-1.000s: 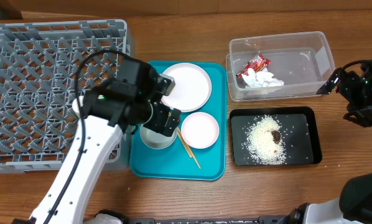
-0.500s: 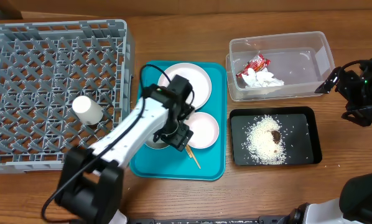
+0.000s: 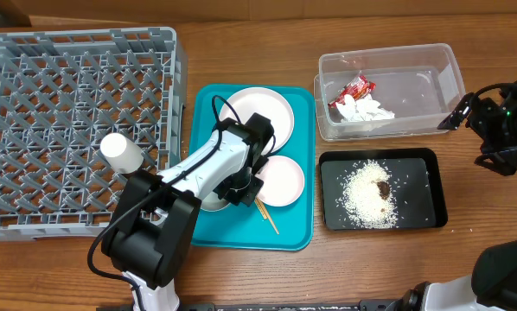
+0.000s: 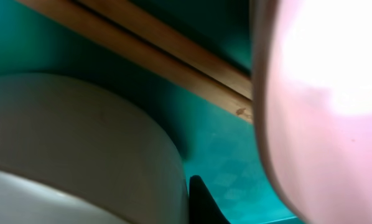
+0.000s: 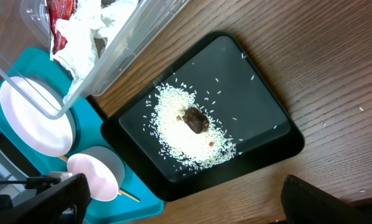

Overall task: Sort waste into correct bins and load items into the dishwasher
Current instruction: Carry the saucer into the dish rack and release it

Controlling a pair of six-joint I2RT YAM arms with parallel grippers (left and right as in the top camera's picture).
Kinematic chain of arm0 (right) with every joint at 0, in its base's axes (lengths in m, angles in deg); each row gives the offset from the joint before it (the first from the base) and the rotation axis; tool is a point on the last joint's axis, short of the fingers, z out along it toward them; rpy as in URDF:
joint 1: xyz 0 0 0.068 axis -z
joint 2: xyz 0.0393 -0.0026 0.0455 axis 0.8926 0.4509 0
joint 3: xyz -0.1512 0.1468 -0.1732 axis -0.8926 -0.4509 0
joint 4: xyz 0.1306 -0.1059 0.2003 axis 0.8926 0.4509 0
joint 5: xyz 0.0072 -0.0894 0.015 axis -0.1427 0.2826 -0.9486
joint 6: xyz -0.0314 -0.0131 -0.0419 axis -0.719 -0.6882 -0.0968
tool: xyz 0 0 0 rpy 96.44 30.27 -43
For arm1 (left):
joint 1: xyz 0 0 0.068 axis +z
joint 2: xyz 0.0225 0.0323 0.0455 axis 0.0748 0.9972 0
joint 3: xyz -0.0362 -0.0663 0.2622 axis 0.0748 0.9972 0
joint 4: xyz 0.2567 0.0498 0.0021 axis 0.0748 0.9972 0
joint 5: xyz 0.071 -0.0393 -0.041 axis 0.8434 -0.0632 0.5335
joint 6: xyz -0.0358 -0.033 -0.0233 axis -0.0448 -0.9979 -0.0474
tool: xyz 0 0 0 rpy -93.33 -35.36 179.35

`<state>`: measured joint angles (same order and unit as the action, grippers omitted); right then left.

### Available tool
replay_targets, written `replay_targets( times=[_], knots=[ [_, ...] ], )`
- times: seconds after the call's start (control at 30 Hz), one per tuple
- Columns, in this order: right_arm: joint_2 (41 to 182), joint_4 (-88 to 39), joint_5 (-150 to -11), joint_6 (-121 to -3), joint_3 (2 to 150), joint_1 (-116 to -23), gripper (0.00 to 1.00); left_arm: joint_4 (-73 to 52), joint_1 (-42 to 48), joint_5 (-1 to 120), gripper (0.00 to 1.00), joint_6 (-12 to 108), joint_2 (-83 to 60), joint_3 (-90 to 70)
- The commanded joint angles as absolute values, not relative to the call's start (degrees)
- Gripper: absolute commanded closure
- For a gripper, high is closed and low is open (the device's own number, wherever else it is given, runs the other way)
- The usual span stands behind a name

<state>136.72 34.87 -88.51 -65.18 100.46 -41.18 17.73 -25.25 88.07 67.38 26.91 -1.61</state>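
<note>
My left gripper is down on the teal tray, shut on the rim of the greyish bowl. In the left wrist view one dark fingertip presses the bowl's outer wall; the other finger is hidden. The chopsticks lie just beyond, and the smaller white dish is beside them. The white plate lies further back. A small white cup lies in the grey rack. My right gripper hovers open at the right edge, holding nothing.
The clear tub holds the red wrapper and tissue. The black tray holds rice and a brown lump. The teal tray sits between the rack and the bins.
My left arm came down over the teal tray, while the cup stayed in the rack. Its jaws closed on the bowl's rim. The right arm stayed still.
</note>
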Motion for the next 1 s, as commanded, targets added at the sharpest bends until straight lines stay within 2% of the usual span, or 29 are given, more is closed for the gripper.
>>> replay_targets(
  times=[0.0, 0.37, 0.5, 0.67, 0.8, 0.97],
  knots=[
    [135.19, 34.62, -88.99, -65.01, 100.89, -41.38, 0.0, 18.63, -25.3, 87.5, 0.96, 66.61, 26.1, -4.69],
    [135.19, 34.6, -88.79, -65.23, 100.89, -41.38, 0.0, 26.91, -19.2, 85.58, 0.96, 68.32, 17.93, -21.45],
    [135.19, 34.56, -88.79, -65.23, 100.89, -41.38, 0.0, 27.43, -10.04, 76.0, 0.96, 76.29, 13.21, -29.19],
    [135.19, 34.6, -88.79, -65.23, 100.89, -41.38, 0.0, 26.52, 2.0, 56.75, 0.96, 87.03, 12.29, -32.34],
    [135.19, 34.62, -88.79, -65.23, 100.89, -41.38, 0.0, 25.53, 12.89, 41.78, 0.96, 92.58, 14.08, -32.34],
    [135.19, 34.67, -88.79, -65.23, 100.89, -41.38, 0.0, 24.22, 21.89, 28.53, 0.96, 97.5, 19.46, -32.34]
  ],
)
